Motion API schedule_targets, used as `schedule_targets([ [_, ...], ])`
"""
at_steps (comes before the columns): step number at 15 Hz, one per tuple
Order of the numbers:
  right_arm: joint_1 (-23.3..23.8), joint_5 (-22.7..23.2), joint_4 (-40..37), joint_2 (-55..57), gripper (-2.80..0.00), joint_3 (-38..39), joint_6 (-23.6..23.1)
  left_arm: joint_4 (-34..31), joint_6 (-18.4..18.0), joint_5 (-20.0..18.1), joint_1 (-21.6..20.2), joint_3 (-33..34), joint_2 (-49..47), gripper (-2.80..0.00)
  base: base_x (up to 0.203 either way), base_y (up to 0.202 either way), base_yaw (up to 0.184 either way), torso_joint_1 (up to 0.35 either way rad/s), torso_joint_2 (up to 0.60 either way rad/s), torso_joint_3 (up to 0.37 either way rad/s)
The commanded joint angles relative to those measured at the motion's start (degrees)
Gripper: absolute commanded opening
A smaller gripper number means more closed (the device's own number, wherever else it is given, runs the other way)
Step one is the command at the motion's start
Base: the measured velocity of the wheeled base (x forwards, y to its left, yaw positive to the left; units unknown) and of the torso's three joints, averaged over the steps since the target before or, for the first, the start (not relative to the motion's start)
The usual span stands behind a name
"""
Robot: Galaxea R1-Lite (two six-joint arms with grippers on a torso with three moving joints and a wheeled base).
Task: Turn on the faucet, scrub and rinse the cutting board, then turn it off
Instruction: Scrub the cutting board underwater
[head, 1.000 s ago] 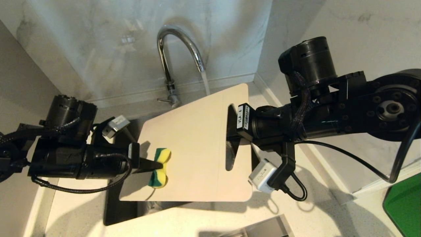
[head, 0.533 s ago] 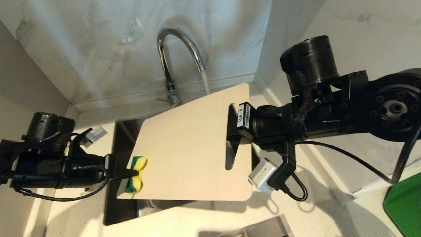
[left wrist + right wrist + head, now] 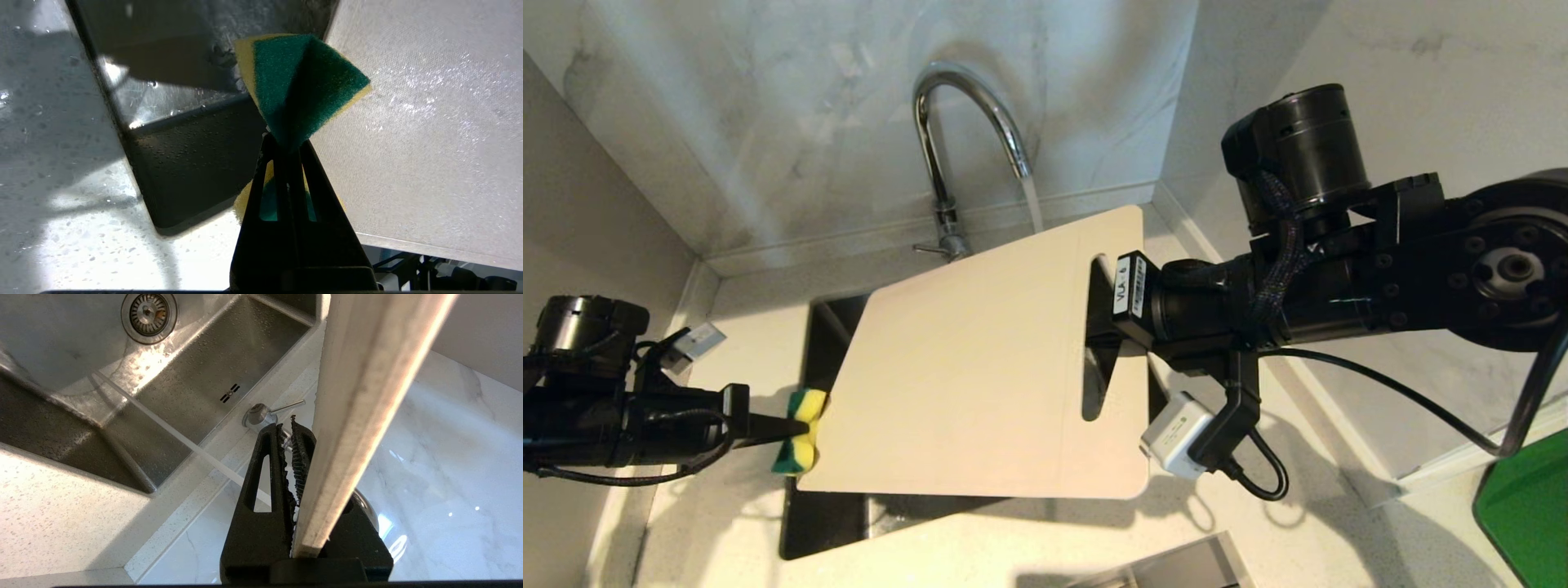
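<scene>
Cutting board [image 3: 980, 367] left edge touching sponge [image 3: 799, 431] in left tool [image 3: 788, 423].

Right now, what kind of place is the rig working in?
Most likely a kitchen sink corner: a chrome faucet running over a steel sink, speckled countertop, marble-look wall. The right gripper holds a cutting board; the left gripper holds a sponge.

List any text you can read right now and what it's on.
"VLA 6", roughly: a white label on the right arm's wrist, by the cutting board; the last character is unclear.
Nothing else legible: no print shows on the sponge, the faucet or the wrist cameras.
</scene>
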State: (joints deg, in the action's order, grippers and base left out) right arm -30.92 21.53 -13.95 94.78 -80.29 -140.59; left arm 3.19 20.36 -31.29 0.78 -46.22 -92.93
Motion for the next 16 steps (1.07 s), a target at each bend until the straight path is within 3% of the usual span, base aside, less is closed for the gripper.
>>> schedule_targets([
  [1,-0.02,0.09,-0.12,0.05,-2.80,0.13,-0.83,-0.22,0.18,-0.74,-0.28,-1.34,0.34,-2.80,0.000,0.000,0.000,0.000,0.00,0.000],
  [5,-0.02,0.09,-0.12,0.14,-2.80,0.13,-0.83,-7.07,6.18,-0.77,6.43,-10.78,4.84,-2.80,0.000,0.000,0.000,0.000,0.00,0.000],
  [9,-0.02,0.09,-0.12,0.23,-2.80,0.22,-0.74,-12.57,16.17,0.04,22.25,-19.83,7.63,-2.80,0.000,0.000,0.000,0.000,0.00,0.000],
  [11,-0.02,0.00,-0.12,0.40,-2.80,0.13,-0.65,-16.09,18.07,3.87,31.93,-25.90,7.35,-2.80,0.000,0.000,0.000,0.000,0.00,0.000],
  [13,-0.02,0.00,0.07,0.23,-2.80,0.16,-0.65,-18.03,18.62,12.43,39.79,-30.21,4.22,-2.80,0.000,0.000,0.000,0.000,0.00,0.000],
  [14,-0.02,0.09,0.41,0.23,-2.80,0.22,-0.65,-18.45,18.71,15.34,41.27,-31.36,1.75,-2.80,0.000,0.000,0.000,0.000,0.00,0.000],
  [16,-0.02,0.00,0.59,0.23,-2.80,0.22,-0.65,-18.95,18.74,17.29,41.55,-31.22,-1.42,-2.80,0.000,0.000,0.000,0.000,0.00,0.000],
])
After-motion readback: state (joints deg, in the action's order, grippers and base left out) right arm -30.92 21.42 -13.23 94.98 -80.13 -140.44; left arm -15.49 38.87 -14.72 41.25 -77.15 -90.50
